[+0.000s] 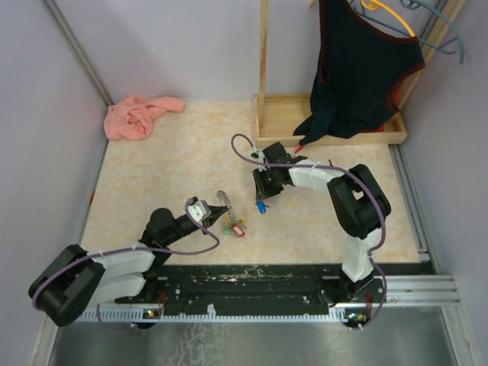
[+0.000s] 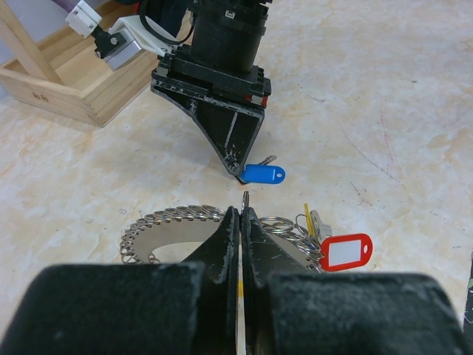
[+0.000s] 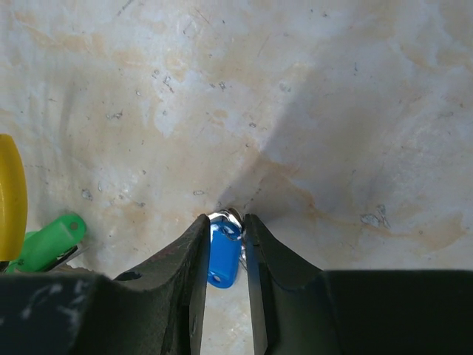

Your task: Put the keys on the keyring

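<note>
Two claws low over counter (image 1: 152,175). L claw (image 2: 241,216) shut tight, pinching keyring (image 2: 244,198) by its rim, tags (image 2: 345,252) hanging from it. R claw (image 3: 226,220) narrow, fingers (image 3: 185,259) astride blue key (image 3: 223,259) on counter; firm grip: can't tell.

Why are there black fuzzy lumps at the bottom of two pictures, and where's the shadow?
Left wrist view: the lumps are the left gripper, shut on the keyring, too close to be sharp; the blue key and red tag are crisp. Right wrist view: the right gripper is fuzzy too, and a shadow fans over the table above it. Top view: even light, no glare.
</note>
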You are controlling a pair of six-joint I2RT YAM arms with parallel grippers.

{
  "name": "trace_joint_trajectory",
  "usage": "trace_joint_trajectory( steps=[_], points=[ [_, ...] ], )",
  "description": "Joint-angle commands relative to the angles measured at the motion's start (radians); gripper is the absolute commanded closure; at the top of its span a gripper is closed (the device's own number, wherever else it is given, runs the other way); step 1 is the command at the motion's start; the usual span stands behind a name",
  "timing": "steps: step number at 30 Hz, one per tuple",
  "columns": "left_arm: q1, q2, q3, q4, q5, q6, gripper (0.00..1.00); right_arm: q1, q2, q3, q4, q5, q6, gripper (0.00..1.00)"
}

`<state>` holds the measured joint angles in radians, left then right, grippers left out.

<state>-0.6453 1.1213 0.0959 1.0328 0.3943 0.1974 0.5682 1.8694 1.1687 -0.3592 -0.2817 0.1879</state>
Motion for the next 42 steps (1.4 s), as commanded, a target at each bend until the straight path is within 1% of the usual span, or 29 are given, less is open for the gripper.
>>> trace_joint_trajectory(
  steps=[1,12,15,18,21,27,32,36,42],
  points=[
    [0.004,-0.011,0.002,0.046,0.020,-0.015,0.99,-0.005,0.029,0.049,0.010,-0.040,0.008,0.75],
    [0.006,-0.012,0.004,0.043,0.024,-0.014,0.99,-0.005,0.034,0.063,-0.024,-0.049,-0.008,0.86],
    [0.004,-0.009,0.006,0.042,0.026,-0.016,0.99,-0.005,0.034,0.068,-0.033,-0.057,-0.016,0.91],
    [0.006,-0.007,0.006,0.043,0.026,-0.016,0.99,-0.005,0.034,0.068,-0.036,-0.068,-0.020,0.94],
    [0.006,-0.005,0.008,0.042,0.025,-0.016,0.99,-0.005,0.032,0.069,-0.039,-0.078,-0.026,1.00],
    [0.006,-0.008,0.006,0.043,0.022,-0.015,0.99,-0.003,-0.009,0.063,-0.041,-0.056,-0.063,1.00],
    [0.005,-0.007,0.005,0.044,0.014,-0.017,0.99,0.044,-0.053,0.055,-0.039,0.126,-0.128,1.00],
    [0.006,-0.005,0.002,0.051,0.003,-0.019,0.99,0.091,-0.098,0.003,0.049,0.279,-0.141,1.00],
    [0.006,-0.005,0.000,0.053,-0.011,-0.022,0.99,0.186,-0.142,-0.106,0.228,0.500,-0.190,1.00]
  ],
)
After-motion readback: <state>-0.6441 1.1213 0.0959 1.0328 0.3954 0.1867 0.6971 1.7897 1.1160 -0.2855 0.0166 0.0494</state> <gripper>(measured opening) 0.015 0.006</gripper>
